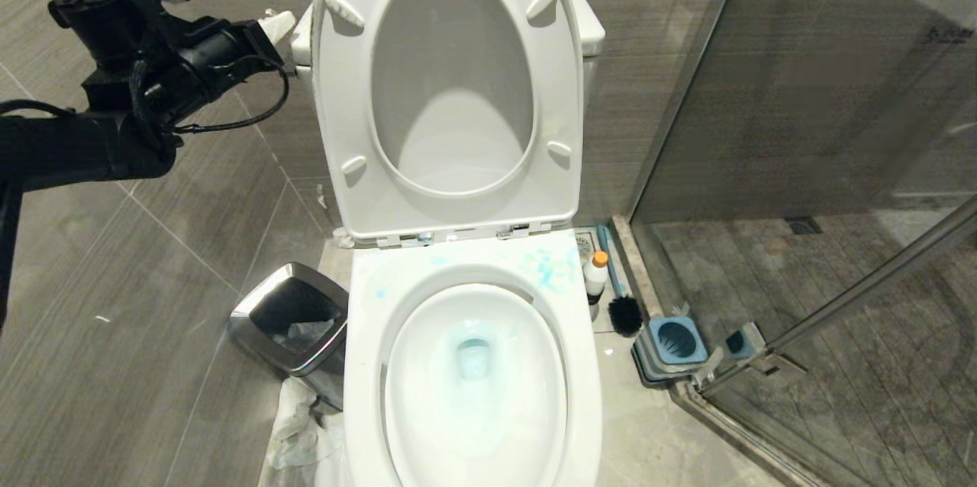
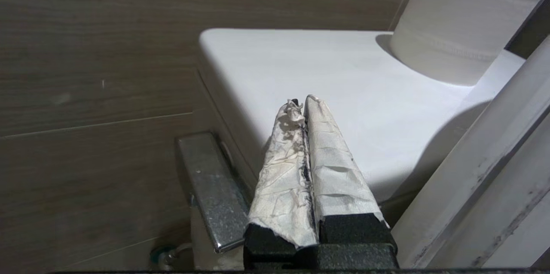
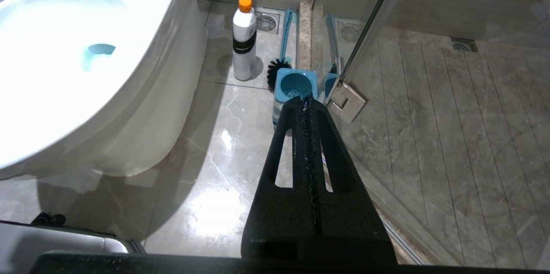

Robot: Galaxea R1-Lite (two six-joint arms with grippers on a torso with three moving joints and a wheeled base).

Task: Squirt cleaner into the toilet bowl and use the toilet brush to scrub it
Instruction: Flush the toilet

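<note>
With the seat and lid flipped up against the tank, pretty much all toilet bowl (image 1: pixel 366 365) in the middle of the head view, blue-teal liquid pooled down in the water and splattered across the back of the rim. Next biggest, over on the right: glass shower partition (image 1: pixel 801 90), closed off from the bowl. Down on the left, right against the bowl's side: steel-rimmed waste bin (image 1: pixel 263 308) with a liner in it. Up high at the left, beside the tank: left gripper (image 2: pixel 300 104), tape-wrapped fingers clamped together on nothing, tips hovering just by the chrome flush lever (image 2: pixel 210 188), toilet-paper roll (image 2: pixel 455 20) sitting on the tank top beyond. Low on the right: right gripper (image 3: pixel 306 100), black fingers pressed together, also empty, aimed toward the blue brush holder (image 3: pixel 295 85). Toilet brush (image 1: pixel 620 296) lying on the floor between bowl and holder, bristle head just beside the holder. Smallest: cleaner (image 3: pixel 244 38), upright on the floor next to the brush, close to the bowl.
</note>
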